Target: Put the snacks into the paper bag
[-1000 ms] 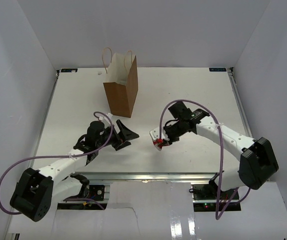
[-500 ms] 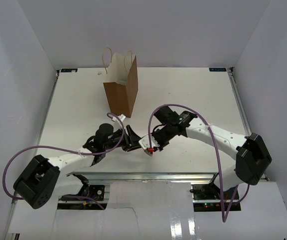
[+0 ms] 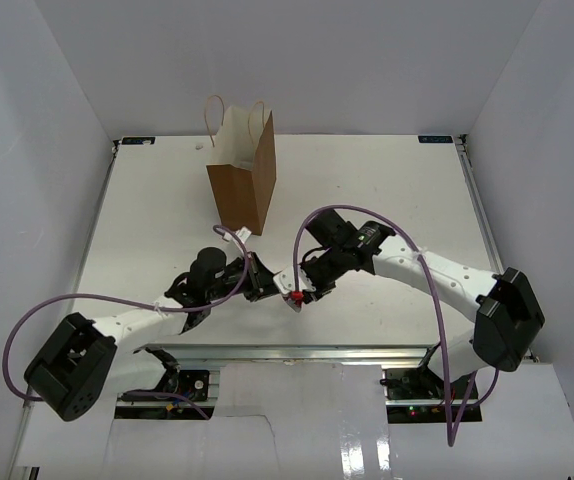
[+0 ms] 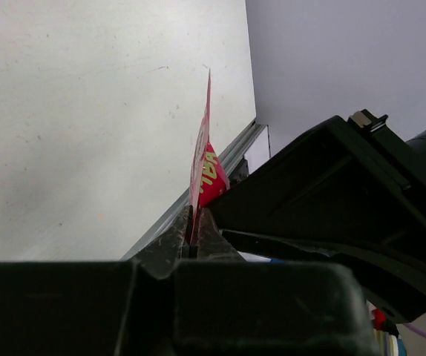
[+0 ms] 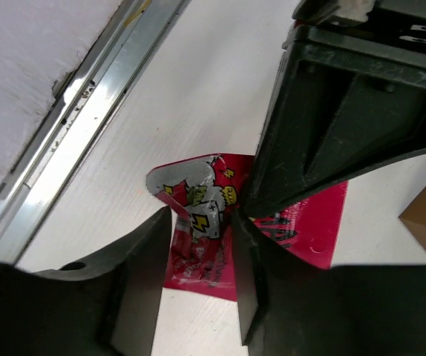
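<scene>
Container check on the paper bag (image 3: 242,190): standing upright on the far-left part of the bench (image 3: 387,190), opening upward, raising two cord handles (image 3: 215,110) above the rim, showing only a pale inner wall and hiding whatever may be inside.

Holding one red-pink snack packet (image 3: 293,296) well apart from that bag, near the bench's front rail (image 3: 297,352). Pinching its flat sealed edge (image 4: 202,174) with the left end effector (image 4: 194,222), clenched tight. Releasing its crumpled, silver-printed end (image 5: 198,222) with the right end effector (image 5: 200,222), partly open around it.

Stretching the packet's long axis from one end effector (image 3: 267,283) across to the other (image 3: 305,288). Presenting it edge-on in the left wrist view, pointing straight away from the pinch. Not telling whether it is touching the bench.
</scene>
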Controlling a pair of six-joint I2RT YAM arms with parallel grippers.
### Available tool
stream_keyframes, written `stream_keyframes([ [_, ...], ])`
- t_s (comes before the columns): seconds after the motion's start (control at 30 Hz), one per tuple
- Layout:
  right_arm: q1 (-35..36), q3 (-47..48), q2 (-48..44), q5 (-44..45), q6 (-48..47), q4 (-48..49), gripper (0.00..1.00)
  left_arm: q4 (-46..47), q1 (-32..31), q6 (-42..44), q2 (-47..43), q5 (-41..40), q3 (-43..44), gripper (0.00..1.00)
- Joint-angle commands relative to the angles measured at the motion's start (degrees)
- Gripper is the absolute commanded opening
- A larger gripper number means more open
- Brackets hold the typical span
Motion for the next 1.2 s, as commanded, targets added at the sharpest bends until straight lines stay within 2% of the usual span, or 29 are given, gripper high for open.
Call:
stream_keyframes([
  [0.0,0.6,0.8,-2.5,0.0,4.3,3.3,0.47,-3.7,-0.2,3.4,-5.3,-4.2,1.0,0.00],
  [0.07,0.1,1.0,-2.9,2.5,7.3,4.8,0.52,-8.6,-0.2,5.2,-10.4,-9.8,1.7,0.00],
  [0.13,-0.8,2.2,-3.6,3.0,9.0,5.4,0.60,-19.2,-0.1,8.9,-14.2,-14.7,4.2,0.00],
  [0.17,-2.7,2.8,-3.9,2.9,10.9,5.5,0.63,-23.3,0.0,10.3,-17.6,-20.7,5.5,0.00],
  [0.2,-3.8,3.4,-4.1,2.5,11.7,5.7,0.66,-30.9,0.1,11.7,-19.3,-23.4,6.7,0.00],
  [0.3,-8.5,5.6,-4.6,1.5,15.5,6.0,0.68,-40.3,0.3,17.8,-23.8,-33.9,12.9,0.00],
  [0.47,-16.9,4.1,-6.4,0.5,21.3,9.4,0.68,-41.5,0.5,32.0,-23.3,-44.8,28.6,0.00],
  [0.6,-20.9,0.6,-8.7,-0.5,24.1,10.8,0.68,-38.8,1.0,42.1,-14.0,-49.7,42.3,0.00],
  [0.7,-22.6,-1.9,-10.1,-1.0,25.7,11.8,0.68,-39.7,2.4,47.7,-7.2,-50.8,53.4,0.00],
  [0.73,-23.4,-2.3,-11.0,-1.2,26.5,12.1,0.68,-40.5,4.5,48.2,-2.5,-50.5,56.0,0.00],
  [0.77,-24.0,-3.0,-11.5,-1.4,26.8,12.2,0.68,-41.9,6.0,48.4,-0.2,-49.6,60.3,0.00],
  [0.9,-25.9,-4.3,-13.5,-1.7,27.5,12.4,0.68,-43.3,14.5,46.7,9.1,-44.0,67.7,0.00],
  [1.17,-28.4,-6.7,-15.8,-1.8,28.3,12.4,0.68,-45.2,17.2,47.8,23.7,-35.1,81.6,0.00],
])
